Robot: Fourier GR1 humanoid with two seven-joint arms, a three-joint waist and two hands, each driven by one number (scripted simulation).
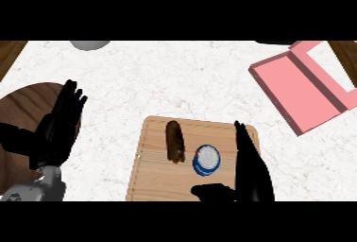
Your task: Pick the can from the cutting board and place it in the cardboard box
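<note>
Right robot hand [250,163] is nearest us, fingers straight and apart from the thumb, holding nothing, just right of the can [206,159]. That can stands upright on the board [157,177], blue-sided with a pale lid, beside a brown stick-like thing [174,141] we cannot identify. We judge the can stiff, light and smooth, likely to slip, so we would take it round its side wall, thumb on one side and fingers on the other. Our left robot hand [57,127] rests open, fingers up, at the left, over a dark round wooden piece [24,101]. Farther off on the table [174,80], the pink box [307,87] lies at the upper right, its far end cut off. A grey object [89,45] at the top edge is mostly cropped.
</note>
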